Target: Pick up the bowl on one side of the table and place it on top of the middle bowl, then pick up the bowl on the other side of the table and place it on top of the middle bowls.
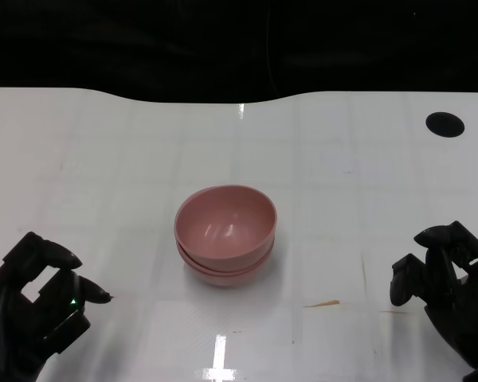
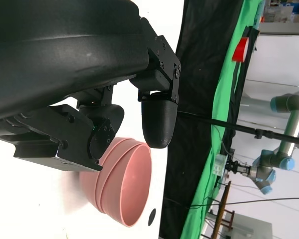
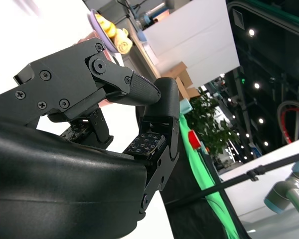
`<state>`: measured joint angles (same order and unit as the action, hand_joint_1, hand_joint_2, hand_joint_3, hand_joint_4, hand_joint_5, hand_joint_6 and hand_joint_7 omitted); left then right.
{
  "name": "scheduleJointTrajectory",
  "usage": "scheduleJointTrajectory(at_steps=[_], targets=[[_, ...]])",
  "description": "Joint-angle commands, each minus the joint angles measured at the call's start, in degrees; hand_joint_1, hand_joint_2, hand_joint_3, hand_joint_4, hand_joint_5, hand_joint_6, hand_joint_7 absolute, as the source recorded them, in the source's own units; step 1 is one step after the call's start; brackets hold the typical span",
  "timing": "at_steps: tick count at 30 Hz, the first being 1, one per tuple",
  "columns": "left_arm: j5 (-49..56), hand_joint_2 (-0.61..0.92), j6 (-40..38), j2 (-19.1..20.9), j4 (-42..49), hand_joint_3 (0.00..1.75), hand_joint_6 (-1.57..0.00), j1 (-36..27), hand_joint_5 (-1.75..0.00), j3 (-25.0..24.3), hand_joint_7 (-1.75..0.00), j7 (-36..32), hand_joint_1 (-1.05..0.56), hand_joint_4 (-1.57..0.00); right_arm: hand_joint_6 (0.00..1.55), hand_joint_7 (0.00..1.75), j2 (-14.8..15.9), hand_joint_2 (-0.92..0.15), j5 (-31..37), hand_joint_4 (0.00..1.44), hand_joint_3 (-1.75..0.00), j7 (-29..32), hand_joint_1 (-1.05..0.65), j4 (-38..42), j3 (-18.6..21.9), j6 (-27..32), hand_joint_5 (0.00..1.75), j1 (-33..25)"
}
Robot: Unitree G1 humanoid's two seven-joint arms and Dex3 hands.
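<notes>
Pink bowls [image 1: 225,232], nested in one stack at the middle of the white surface [image 1: 111,175], well clear of its far edge and of both hands. At least two rims show; the exact count cannot be told. Left hand [image 1: 33,306] and right hand [image 1: 444,282] flank the stack, fingers [image 1: 92,292] partly curled, holding nothing.

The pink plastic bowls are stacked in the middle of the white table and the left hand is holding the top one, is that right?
Not quite. The pink plastic bowls are stacked mid-table, but the left hand holds nothing; the head view shows it apart from them, near the white table edge.
</notes>
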<state>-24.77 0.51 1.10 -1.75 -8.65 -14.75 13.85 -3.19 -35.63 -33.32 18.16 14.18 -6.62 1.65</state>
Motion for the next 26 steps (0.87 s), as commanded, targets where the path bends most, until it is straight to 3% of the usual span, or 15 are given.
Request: scheduleJointTrajectory(at_steps=[1,4,8,15,26], targets=[[-1.14,0.79,1.07,0.87,1.19,1.27,-0.56,0.46,-1.75,-0.99,-1.75,1.85,0.18,-0.73,0.8,1.32,0.08,-0.74,-0.12,0.83,-0.87,0.23,-0.11,-0.13,0.98,-0.23,1.72,0.36],[-1.48,0.75,2.31,0.68,2.08,1.26,-0.59,0.24,-1.75,-1.24,-1.75,3.1,0.15,-0.75,0.85,1.28,0.37,-0.69,0.11,0.87,-0.9,1.2,-0.1,-1.97,0.72,1.55,1.69,-0.52],[-1.46,0.74,2.44,0.5,2.15,1.26,-0.61,0.09,-1.75,-1.36,-1.75,3.46,0.13,-0.76,0.89,1.26,0.01,-0.57,0.63,0.91,-1.09,1.68,-0.1,-2.44,0.72,1.52,1.7,-0.82],[-0.91,0.67,2.05,0.26,1.78,1.37,-0.63,0.08,-1.75,-1.39,-1.75,2.33,0.13,-0.77,0.88,1.25,-0.25,-0.64,1.46,0.91,-0.97,1.4,-0.11,-1.79,0.77,0.58,1.72,-0.88],[-0.51,0.66,2.49,-0.17,1.35,1.4,-0.63,-0.06,-1.75,-1.41,-1.75,1.89,0.14,-0.78,0.89,1.24,-0.28,-0.66,1.5,0.9,-0.93,0.55,-0.12,-0.88,1.02,0.01,1.72,-0.82]])
